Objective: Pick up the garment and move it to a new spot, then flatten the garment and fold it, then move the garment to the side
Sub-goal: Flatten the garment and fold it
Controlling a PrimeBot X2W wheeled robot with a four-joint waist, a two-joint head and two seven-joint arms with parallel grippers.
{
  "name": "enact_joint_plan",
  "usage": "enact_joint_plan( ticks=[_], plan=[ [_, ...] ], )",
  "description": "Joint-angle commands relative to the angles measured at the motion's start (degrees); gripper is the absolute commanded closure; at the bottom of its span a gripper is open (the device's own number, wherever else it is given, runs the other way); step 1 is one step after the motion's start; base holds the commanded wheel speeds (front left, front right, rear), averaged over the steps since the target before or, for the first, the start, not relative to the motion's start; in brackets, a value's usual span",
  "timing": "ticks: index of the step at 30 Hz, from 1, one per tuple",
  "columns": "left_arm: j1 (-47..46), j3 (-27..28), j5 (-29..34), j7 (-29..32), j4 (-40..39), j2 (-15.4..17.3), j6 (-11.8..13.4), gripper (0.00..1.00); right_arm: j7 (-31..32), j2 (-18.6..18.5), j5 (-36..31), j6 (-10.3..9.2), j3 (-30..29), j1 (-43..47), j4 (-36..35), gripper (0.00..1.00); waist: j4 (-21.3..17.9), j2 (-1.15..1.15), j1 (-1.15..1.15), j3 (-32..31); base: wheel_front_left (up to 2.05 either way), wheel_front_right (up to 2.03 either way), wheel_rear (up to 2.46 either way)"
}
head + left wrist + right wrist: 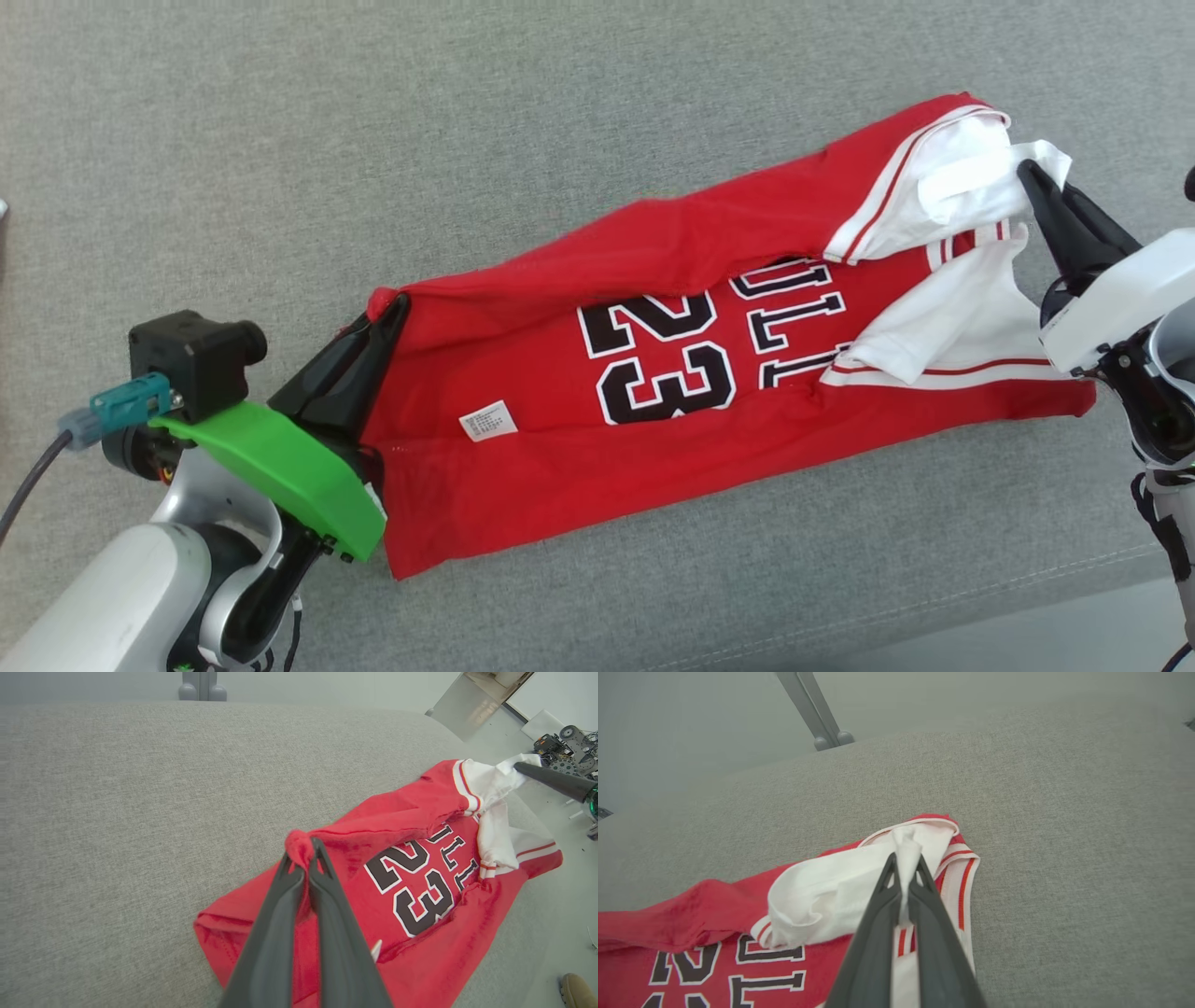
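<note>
Underneath everything, a grey fabric surface (pixel 280 140).

Across it in the head view, from about 8 o'clock to 2 o'clock, a red basketball jersey (pixel 560 448), drawn out long between both tools. Hem end toward 8 o'clock, shoulder end with white lining and red-striped trim toward 2 o'clock. Far long edge rolled over in a fold. Near the middle, a black number 23 (pixel 663 369) outlined in white, with block lettering just beyond it on the 2 o'clock side.

At 8 o'clock, the left tool (pixel 394 306), fingers pressed together on a bunched knot of red hem cloth. Same pinch plain in the left wrist view (pixel 303 851), cloth squeezed between the tips.

At 2 o'clock, the right tool (pixel 1029 170), likewise closed tight, gripping a pulled-up tuft of the white shoulder fabric (pixel 905 863).

On the red panel toward 7 o'clock, a small white label (pixel 488 421).

In the left wrist view at 4 o'clock, the toe of a brown shoe (pixel 577 990) on the floor.
</note>
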Motion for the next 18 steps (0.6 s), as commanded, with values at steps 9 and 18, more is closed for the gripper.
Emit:
enact_joint_plan(
  ticks=[9,18],
  plan=[
    [2.72,0.11,-0.46,-0.21,-0.42,1.31,0.57,0.97,2.62,2.08,-0.32,-0.08,-2.12,3.42,-3.05,1.0,-0.55,0.0,0.0,-0.98,0.0,0.0,0.0],
    [6.72,-1.96,2.42,0.02,1.84,3.63,2.32,0.0,9.27,1.31,0.11,-0.06,-3.19,5.99,-1.29,0.0,-0.67,0.0,0.0,-1.93,0.0,0.0,0.0]
  ],
)
